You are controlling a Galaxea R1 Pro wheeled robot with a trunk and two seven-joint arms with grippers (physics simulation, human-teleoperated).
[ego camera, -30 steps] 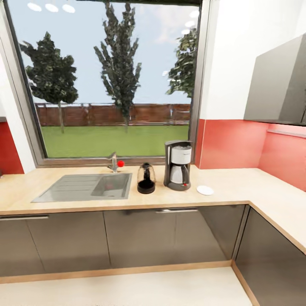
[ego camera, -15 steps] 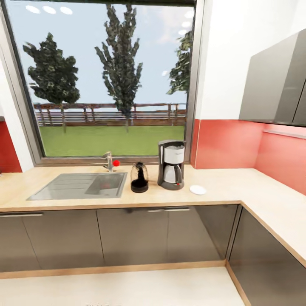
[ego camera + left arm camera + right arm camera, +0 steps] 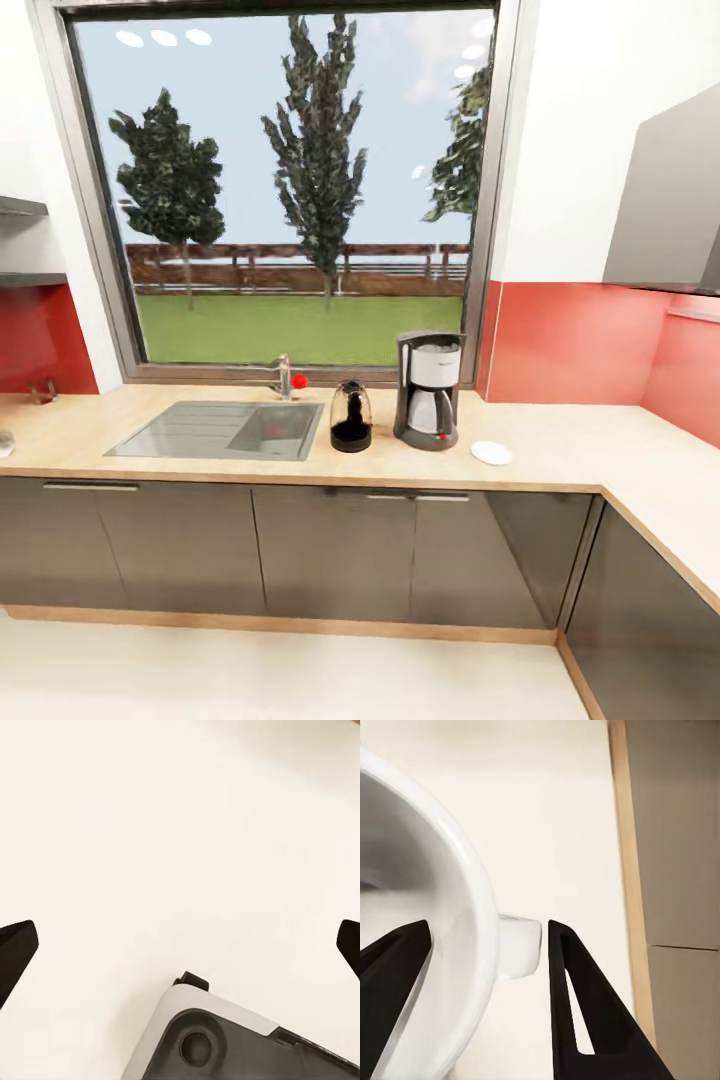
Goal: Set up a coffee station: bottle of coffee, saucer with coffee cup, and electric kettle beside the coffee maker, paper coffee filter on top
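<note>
On the worktop [image 3: 560,440], just right of the coffee maker [image 3: 430,390], sits the empty saucer [image 3: 491,452], ahead of the right gripper [image 3: 487,945] clamping the coffee cup [image 3: 427,907]; the left gripper [image 3: 180,945] hangs wide.

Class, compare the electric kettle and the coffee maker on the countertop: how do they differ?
The kettle is shorter, domed and clear glass; the coffee maker is taller, boxy, dark grey with a white upper part. The kettle stands nearer the sink, the coffee maker nearer the saucer. Both stand upright on the countertop.
</note>
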